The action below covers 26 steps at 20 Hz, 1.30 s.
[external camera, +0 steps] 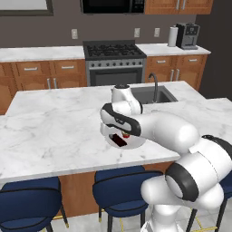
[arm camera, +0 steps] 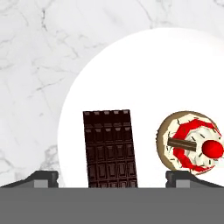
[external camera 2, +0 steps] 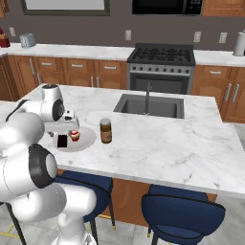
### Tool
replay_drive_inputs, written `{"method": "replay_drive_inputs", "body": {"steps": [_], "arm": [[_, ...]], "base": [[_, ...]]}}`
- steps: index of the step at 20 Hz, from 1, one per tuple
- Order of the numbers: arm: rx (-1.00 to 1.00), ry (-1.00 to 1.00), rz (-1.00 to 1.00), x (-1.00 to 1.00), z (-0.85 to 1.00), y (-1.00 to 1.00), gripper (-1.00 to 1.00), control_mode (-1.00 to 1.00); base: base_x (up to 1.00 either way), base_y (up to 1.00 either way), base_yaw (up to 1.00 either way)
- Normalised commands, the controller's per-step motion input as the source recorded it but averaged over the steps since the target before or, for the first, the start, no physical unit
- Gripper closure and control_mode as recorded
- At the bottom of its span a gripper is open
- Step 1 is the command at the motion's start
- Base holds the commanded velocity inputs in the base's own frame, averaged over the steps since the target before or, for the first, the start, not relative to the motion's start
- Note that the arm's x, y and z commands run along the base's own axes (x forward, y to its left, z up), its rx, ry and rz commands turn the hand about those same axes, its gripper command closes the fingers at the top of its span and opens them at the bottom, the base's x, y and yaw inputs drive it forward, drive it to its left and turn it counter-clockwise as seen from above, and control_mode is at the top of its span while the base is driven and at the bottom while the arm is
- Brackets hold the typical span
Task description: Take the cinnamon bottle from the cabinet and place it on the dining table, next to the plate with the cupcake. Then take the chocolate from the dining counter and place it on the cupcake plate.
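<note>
My hand (arm camera: pixel 112 178) spread wide over plate (arm camera: pixel 131 70), holding nothing. Chocolate (arm camera: pixel 110 148) flat on plate beside cupcake (arm camera: pixel 190 142). Cinnamon bottle (external camera 2: pixel 105 131) upright on counter (external camera 2: pixel 182 143), near plate.

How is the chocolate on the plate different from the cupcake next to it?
The chocolate is a flat, dark brown rectangle scored into little squares; the cupcake is round. The chocolate is one colour all over, while the cupcake has white frosting, red swirls and a red ball on top. The chocolate lies flat; the cupcake stands taller in the right base view. Both sit on the white plate, side by side and not touching.
</note>
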Motion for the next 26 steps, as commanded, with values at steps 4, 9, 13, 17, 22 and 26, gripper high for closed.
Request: {"method": "replay_drive_inputs", "body": {"steps": [4, 9, 13, 17, 22, 26], "arm": [[0.00, 0.00, 0.01, -0.17, 0.42, 0.00, -1.00, -1.00], [0.00, 0.00, 0.05, -0.59, 0.25, -0.03, -1.00, -1.00], [0.00, -0.01, 0.08, -0.75, 0.13, -0.12, -1.00, -1.00], [0.00, -0.01, 0.04, -0.80, 0.11, -0.16, -1.00, -1.00], [0.00, -0.03, 0.02, -0.87, 0.06, -0.23, -1.00, -1.00], [0.02, -0.14, 0.00, -0.92, 0.07, -0.27, -1.00, -1.00]], "base": [[0.00, 0.00, 0.00], [0.00, 0.00, 0.00], [0.00, 0.00, 0.00], [0.00, 0.00, 0.00], [0.00, 0.00, 0.00], [0.00, 0.00, 0.00]]}}
